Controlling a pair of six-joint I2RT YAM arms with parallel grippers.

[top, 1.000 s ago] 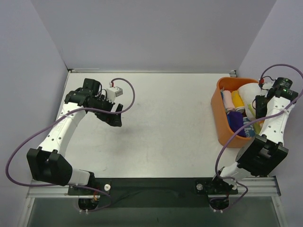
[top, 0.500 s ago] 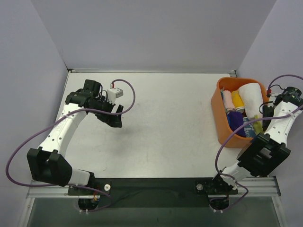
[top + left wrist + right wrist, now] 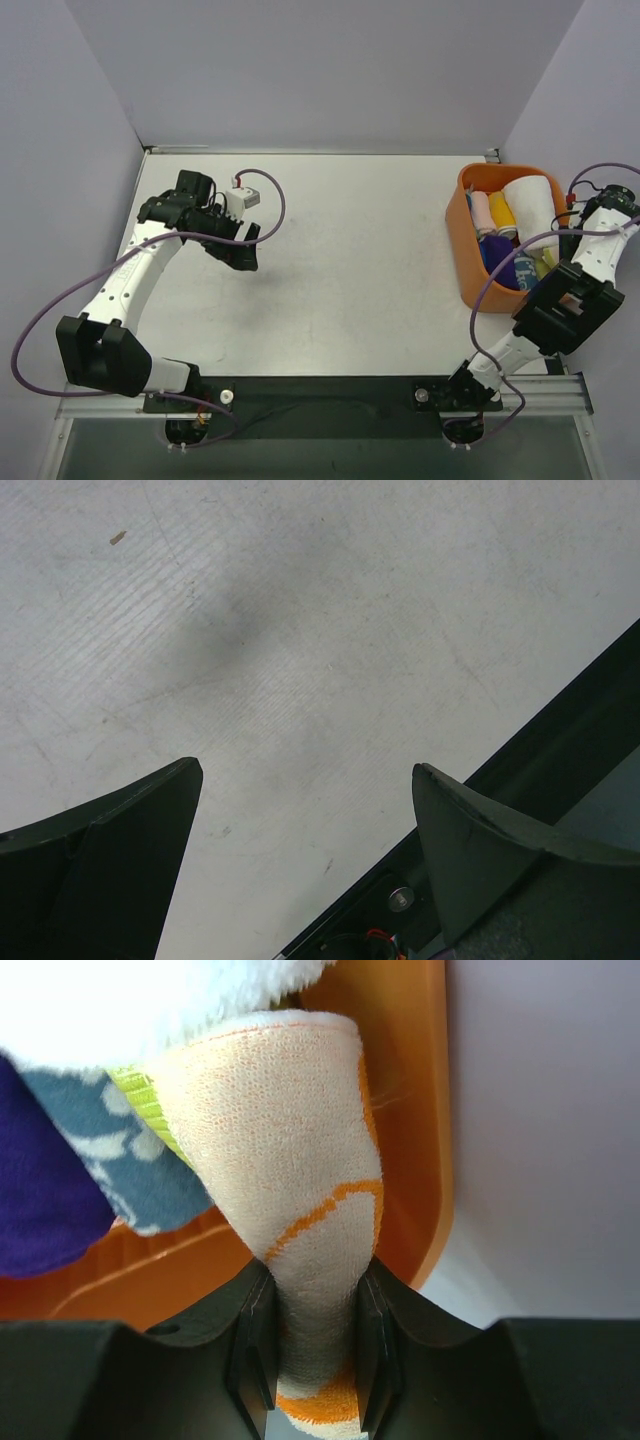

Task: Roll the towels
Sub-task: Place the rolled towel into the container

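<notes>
- Right fingers (image 3: 250, 1360) are clamped on the cream towel (image 3: 290, 1140), pinching a gathered neck of cloth low in the wrist frame.
- Left fingers (image 3: 110, 850) are wide apart and hold nothing. They hover over the bare table (image 3: 350, 630), left side of the overhead frame.
- Cream towel is looped terry with orange blotches and lines. It fans out upward from the pinch, over the orange bin (image 3: 420, 1110), and its top end butts against the fluffy white towel (image 3: 150, 1000).
- Bin sits at the right edge of the overhead frame. Smooth plastic, rounded corners, packed with soft rolls: purple towel (image 3: 35, 1200), blue patterned towel (image 3: 130, 1180), pink roll (image 3: 482, 210), yellow roll (image 3: 500, 210).
- Handling guess: light, limp, zero stiffness, so it will drape and drag. Terry is grippy, so slip looks unlikely, but it could snag the neighbours on the way into the bin.
- It is already rolled and only needs setting down in the bin.
</notes>
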